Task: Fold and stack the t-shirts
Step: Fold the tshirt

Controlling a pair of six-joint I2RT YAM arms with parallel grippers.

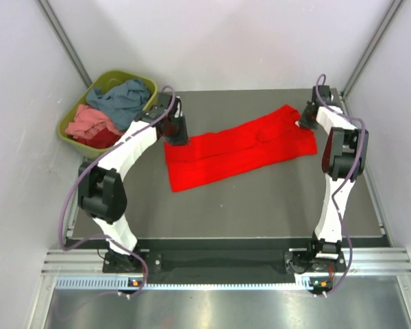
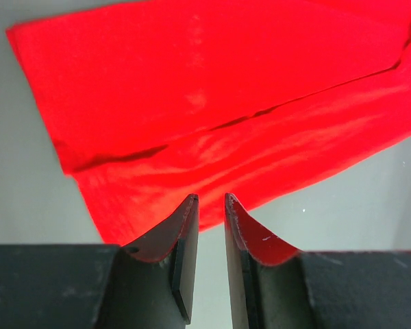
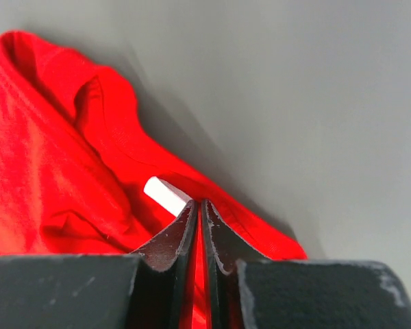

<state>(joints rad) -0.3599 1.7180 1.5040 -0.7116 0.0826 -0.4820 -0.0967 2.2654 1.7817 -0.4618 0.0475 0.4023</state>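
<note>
A bright red t-shirt [image 1: 240, 147], folded into a long strip, lies slanted across the dark table. My left gripper [image 1: 178, 137] hovers at the strip's far left corner. In the left wrist view [image 2: 211, 199] its fingers stand a little apart with the shirt's edge showing between their tips, and bare table nearer their bases. My right gripper [image 1: 305, 122] is at the strip's right end. In the right wrist view [image 3: 201, 203] it is shut on the red shirt's [image 3: 48, 157] neck edge, beside the white label [image 3: 166, 195].
An olive-green tub [image 1: 67, 122] stands off the table's far left corner. It holds a blue-grey shirt [image 1: 127, 99], a salmon pink one [image 1: 89, 120] and a darker red one [image 1: 106, 137]. Grey walls close in on both sides. The table [image 1: 246, 205] extends bare toward the arm bases.
</note>
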